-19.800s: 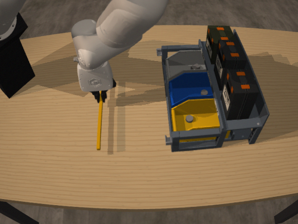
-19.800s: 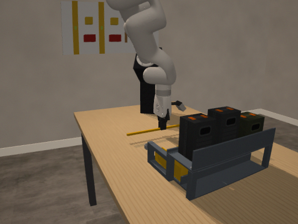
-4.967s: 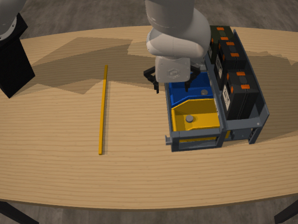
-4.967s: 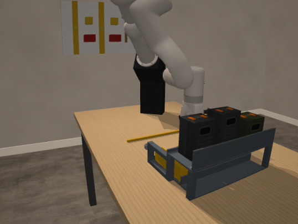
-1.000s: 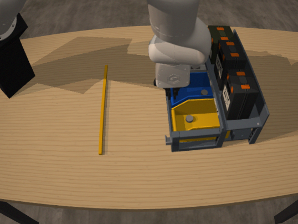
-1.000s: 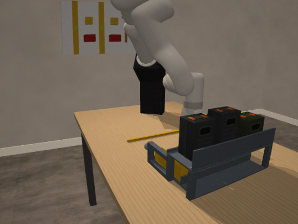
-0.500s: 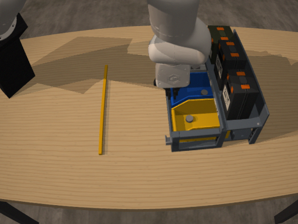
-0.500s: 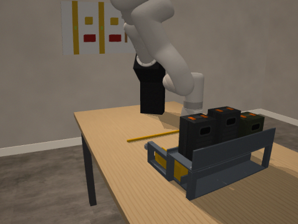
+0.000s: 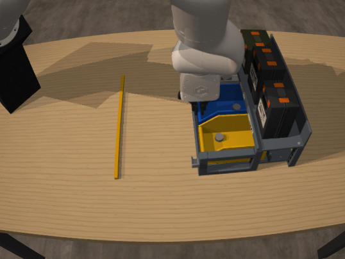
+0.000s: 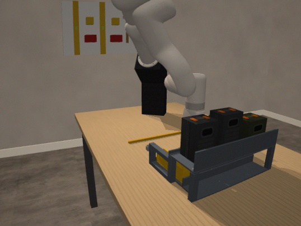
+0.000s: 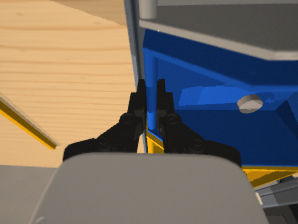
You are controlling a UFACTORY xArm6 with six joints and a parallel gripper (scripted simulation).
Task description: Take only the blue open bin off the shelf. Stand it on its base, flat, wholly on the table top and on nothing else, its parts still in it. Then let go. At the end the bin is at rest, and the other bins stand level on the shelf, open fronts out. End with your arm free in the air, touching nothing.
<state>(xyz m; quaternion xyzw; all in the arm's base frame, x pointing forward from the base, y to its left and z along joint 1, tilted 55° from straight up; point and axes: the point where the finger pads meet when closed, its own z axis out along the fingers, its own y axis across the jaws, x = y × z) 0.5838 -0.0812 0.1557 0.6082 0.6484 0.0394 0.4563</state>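
— What is at the left?
— At the left, in the top view, is the black pedestal (image 9: 20, 80) (image 10: 154, 98); then comes the yellow bar (image 9: 119, 128) (image 10: 154, 137) (image 11: 25, 122), which lies flat on the table (image 9: 80, 192) (image 10: 112, 134) (image 11: 65, 65), apart from the shelf (image 9: 229, 155) (image 10: 235, 152) (image 11: 132, 30).
— And the gripper (image 9: 199, 108) (image 11: 151, 90)?
— It is at the left edge of the shelf; its fingers are pinching the front wall of the blue bin (image 9: 226, 107) (image 11: 215, 120), one finger on each side of this wall.
— Where is the blue bin?
— It is in the shelf, between the grey bin (image 9: 235, 77) (image 11: 210, 25) and the yellow bin (image 9: 237, 139) (image 10: 182, 171) (image 11: 265, 176); a round grey part (image 9: 236, 106) (image 11: 249, 104) lies in it; another round part (image 9: 219, 137) is in the yellow bin.
— What stands at the right?
— Three dark cases (image 9: 279, 112) (image 10: 197, 137) stand upright in a row, on the higher level of the shelf.

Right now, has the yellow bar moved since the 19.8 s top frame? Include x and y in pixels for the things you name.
Yes. The yellow bar (image 9: 119, 128) (image 10: 154, 137) (image 11: 27, 124) has shifted slightly toward the shelf (image 9: 231, 154) (image 10: 236, 151) (image 11: 134, 45), which stands where it did.
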